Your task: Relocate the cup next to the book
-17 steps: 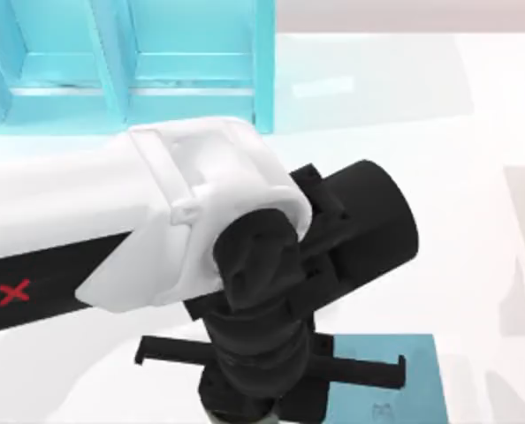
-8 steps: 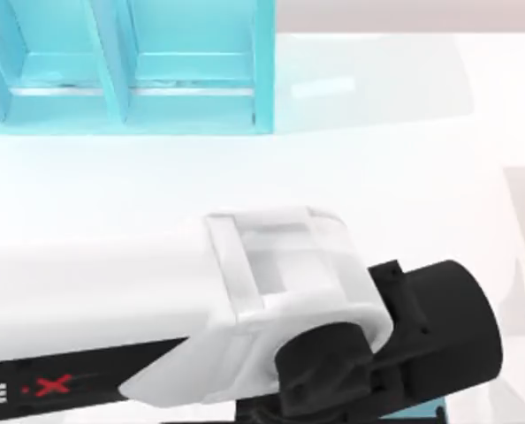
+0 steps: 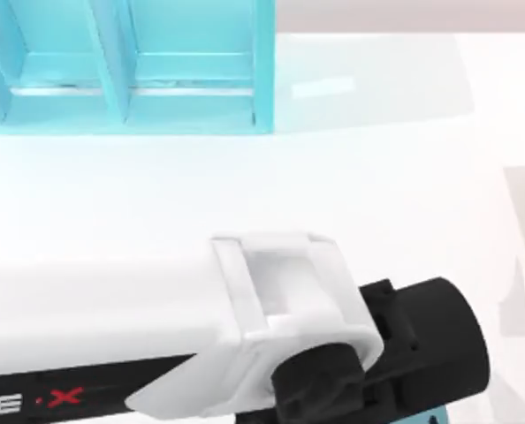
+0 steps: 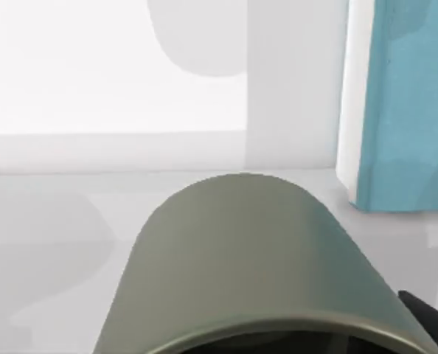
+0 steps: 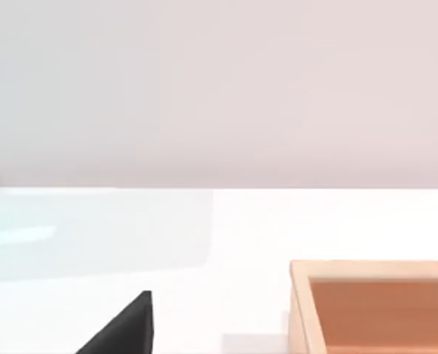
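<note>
The grey-green cup (image 4: pixel 241 258) sits large and close in the left wrist view, its rim toward the camera. My left gripper is shut on the cup, and a black fingertip (image 4: pixel 429 313) shows at its side. The teal-blue book (image 4: pixel 407 103) lies on the table right beside the cup, its white page edge facing it. From above, my left arm (image 3: pixel 245 327) covers the cup and gripper. A sliver of the book (image 3: pixel 436 417) peeks out at the bottom edge. My right arm is parked, with a black part of its gripper (image 5: pixel 123 328) in the right wrist view.
A large light-blue shelf unit (image 3: pixel 130 66) stands at the back left of the white table (image 3: pixel 377 177). An open wooden box (image 5: pixel 374 306) sits on the table in the right wrist view.
My left arm has swung toward the table's front and right, covering most of the book. Its gripper has slid out of the top view at the bottom.
</note>
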`<control>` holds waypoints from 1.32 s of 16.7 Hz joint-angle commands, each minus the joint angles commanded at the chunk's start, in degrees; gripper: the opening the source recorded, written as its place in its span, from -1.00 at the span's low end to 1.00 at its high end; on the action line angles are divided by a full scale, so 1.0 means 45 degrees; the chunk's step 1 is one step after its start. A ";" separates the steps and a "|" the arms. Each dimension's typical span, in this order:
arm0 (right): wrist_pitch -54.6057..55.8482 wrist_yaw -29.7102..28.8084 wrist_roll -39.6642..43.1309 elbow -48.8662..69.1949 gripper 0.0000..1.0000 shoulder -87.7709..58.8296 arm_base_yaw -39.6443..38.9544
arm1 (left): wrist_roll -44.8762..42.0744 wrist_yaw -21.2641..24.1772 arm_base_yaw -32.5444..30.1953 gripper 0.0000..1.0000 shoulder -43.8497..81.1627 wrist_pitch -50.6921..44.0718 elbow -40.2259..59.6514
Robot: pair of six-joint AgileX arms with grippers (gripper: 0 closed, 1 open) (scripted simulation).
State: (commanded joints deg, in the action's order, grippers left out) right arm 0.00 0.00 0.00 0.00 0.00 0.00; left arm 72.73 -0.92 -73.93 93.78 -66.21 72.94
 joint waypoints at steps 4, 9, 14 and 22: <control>0.0000 0.0000 0.0000 0.0000 1.00 0.0000 0.0000 | -0.0064 0.0014 0.0054 -1.00 0.0164 0.2007 -0.1786; 0.0000 0.0000 0.0000 0.0000 1.00 0.0000 0.0000 | -0.0074 0.0004 0.0052 -1.00 0.0251 0.2385 -0.2135; 0.0000 0.0000 0.0000 0.0000 1.00 0.0000 0.0000 | -0.0074 0.0004 0.0052 -0.25 0.0251 0.2385 -0.2135; 0.0000 0.0000 0.0000 0.0000 1.00 0.0000 0.0000 | -0.0074 0.0004 0.0052 0.96 0.0251 0.2385 -0.2135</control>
State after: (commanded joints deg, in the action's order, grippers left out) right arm 0.00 0.00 0.00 0.00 0.00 0.00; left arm 72.40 -0.91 -73.69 94.91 -55.48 63.34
